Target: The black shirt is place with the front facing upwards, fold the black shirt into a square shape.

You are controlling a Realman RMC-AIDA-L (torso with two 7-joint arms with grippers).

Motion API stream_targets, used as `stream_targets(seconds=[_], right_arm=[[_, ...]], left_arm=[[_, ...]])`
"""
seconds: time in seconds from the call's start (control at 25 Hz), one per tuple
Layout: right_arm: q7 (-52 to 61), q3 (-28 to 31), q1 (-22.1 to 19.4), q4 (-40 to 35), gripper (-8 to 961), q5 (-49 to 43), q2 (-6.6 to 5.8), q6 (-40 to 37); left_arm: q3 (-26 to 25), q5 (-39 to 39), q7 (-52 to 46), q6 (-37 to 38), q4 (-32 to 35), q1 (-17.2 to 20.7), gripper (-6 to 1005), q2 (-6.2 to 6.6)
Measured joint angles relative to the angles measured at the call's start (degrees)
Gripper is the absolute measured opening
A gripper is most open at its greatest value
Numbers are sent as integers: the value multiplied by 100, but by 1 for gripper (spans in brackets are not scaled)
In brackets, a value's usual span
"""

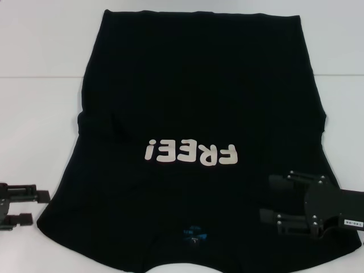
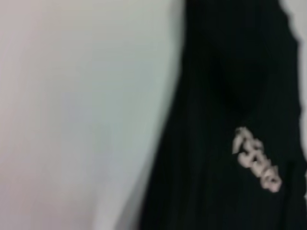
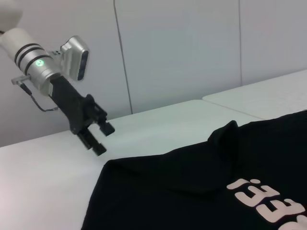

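1. Head view: black shirt [image 1: 199, 102] spread flat on white table [image 1: 34, 114], lettering up.
2. Left gripper [image 1: 38, 207] off the shirt's left edge, fingers parted, holding nothing.
3. Right gripper [image 1: 274, 198] over the shirt's right shoulder area, fingers apart, gripping nothing; contact with cloth unclear.

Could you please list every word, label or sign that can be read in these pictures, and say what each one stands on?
"FREE!" in white block letters on the front of the black shirt, upside down in the head view.
Small blue neck label inside the collar: print too small to read.
Small white tag on the right gripper: too small to read.
Nothing else legible.
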Motion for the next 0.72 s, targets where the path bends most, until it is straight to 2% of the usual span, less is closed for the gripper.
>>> stream_targets(seconds=[0.4,0.72], right_arm=[[-11,26,-32,7,826,1,-2,13],[-14,31,-42,10,826,2,3,13]], left_arm=[[39,589,-72,-303,-17,-256,766,25],[40,624,-173,-367,-83,-267,767,-10]])
